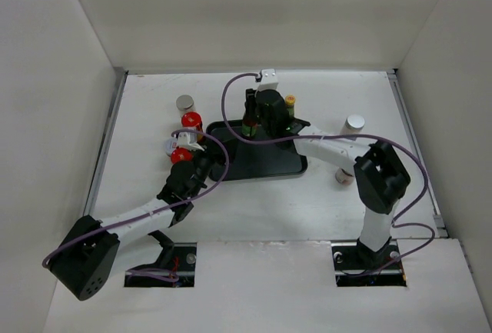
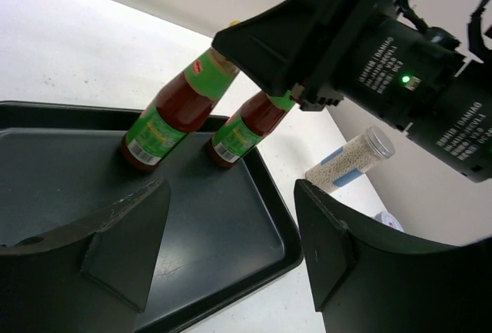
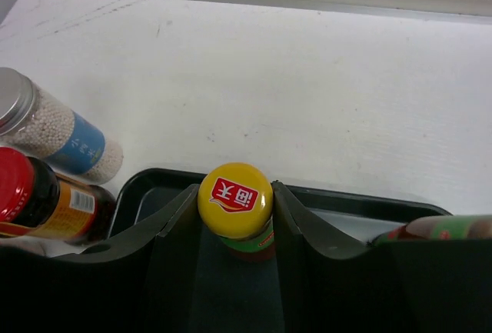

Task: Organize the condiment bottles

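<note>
Two slim green-labelled bottles stand at the far end of the black tray. My right gripper is shut on the yellow cap of one of them; in the top view it hangs over the tray's far edge. The other bottle's neck shows at the right. My left gripper is open and empty above the tray's near corner; in the top view it sits at the tray's left edge. Two red-lidded jars stand beside it.
A silver-lidded jar and a pale-lidded one stand left of the tray. A white cylinder and another jar stand to its right. A silver-lidded jar of white beads and a red-lidded jar show left of my right fingers.
</note>
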Controlling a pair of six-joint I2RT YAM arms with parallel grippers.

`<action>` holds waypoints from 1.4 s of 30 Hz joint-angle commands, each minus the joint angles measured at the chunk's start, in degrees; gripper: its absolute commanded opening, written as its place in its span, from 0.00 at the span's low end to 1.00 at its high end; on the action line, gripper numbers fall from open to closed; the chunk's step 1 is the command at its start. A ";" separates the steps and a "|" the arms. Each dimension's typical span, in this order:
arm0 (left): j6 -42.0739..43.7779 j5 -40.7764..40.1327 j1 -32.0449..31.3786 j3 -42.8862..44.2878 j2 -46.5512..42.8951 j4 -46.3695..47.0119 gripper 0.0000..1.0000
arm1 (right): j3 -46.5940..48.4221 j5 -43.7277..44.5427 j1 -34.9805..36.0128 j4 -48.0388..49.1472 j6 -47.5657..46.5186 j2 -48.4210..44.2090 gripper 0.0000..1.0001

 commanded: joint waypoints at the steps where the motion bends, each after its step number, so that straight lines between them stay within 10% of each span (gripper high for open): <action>1: -0.40 -0.52 0.48 -0.45 -0.72 2.89 0.64 | 5.74 -0.14 0.44 9.69 -0.77 0.87 0.24; 5: -0.49 -0.61 0.74 -0.54 -0.81 2.89 0.64 | 6.80 -0.41 0.44 9.17 -0.16 2.81 0.29; 12: -0.23 -1.39 0.92 -0.28 -1.77 2.28 0.66 | 3.81 -0.49 0.44 10.40 1.42 0.09 0.69; 18: 0.04 -2.89 1.27 0.60 -3.27 0.70 0.66 | -2.77 -1.99 1.14 10.84 2.30 -10.79 0.77; 26: 0.47 -3.42 -2.32 2.53 0.50 0.87 0.66 | -26.92 3.00 -1.40 8.56 3.53 -36.54 0.26; 30: 1.53 -2.98 -3.39 2.88 2.36 2.28 0.66 | -37.31 12.22 -3.69 -8.88 7.30 -53.22 0.30; 34: 1.27 -2.80 -3.56 2.97 3.84 2.98 0.67 | -36.89 23.20 -3.61 -33.40 12.04 -62.92 0.60; 42: 0.83 -2.19 -3.56 1.66 1.75 3.25 0.67 | -37.05 25.36 -8.34 -55.43 31.65 -58.64 0.82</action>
